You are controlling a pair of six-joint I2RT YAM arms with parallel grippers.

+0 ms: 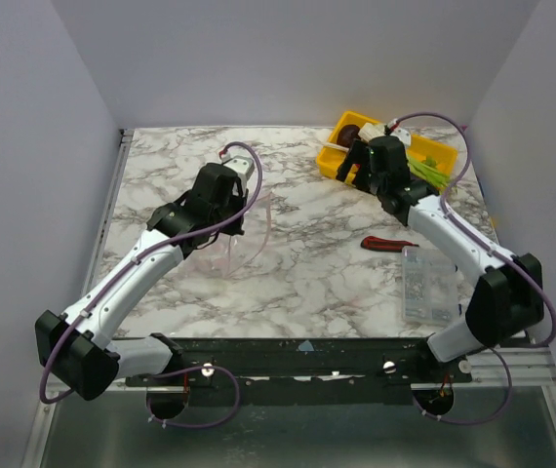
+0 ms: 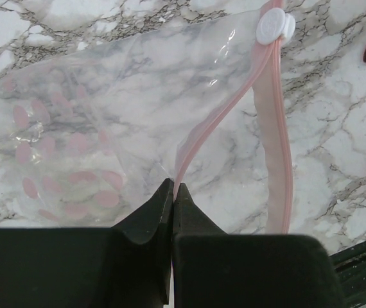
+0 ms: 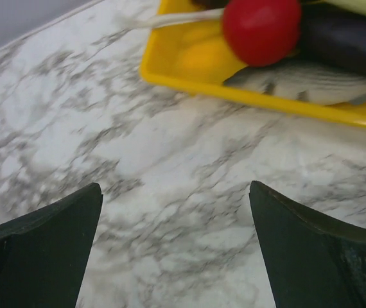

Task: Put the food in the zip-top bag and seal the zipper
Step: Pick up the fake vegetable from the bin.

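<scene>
The left pincer [image 2: 173, 189] is clamped on one lip of the zipper [image 2: 276, 160], holding the zip-top bag [image 2: 106, 109] with its mouth apart at about nine o'clock on the bench [image 1: 307, 263]. The right pincer [image 3: 175, 189] hangs wide open and empty just short of the yellow tray [image 3: 170, 74] at one o'clock, where the food [image 3: 340, 38] lies. The first pick seems in hand, and next it must reach over the rim and close on the red ball-like vegetable [image 3: 261, 29].

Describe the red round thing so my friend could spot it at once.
Look to the far right corner of the marble table, where a yellow tray sits. In it lies the red ball, beside a dark purple piece. It alone is bright red and round.
</scene>
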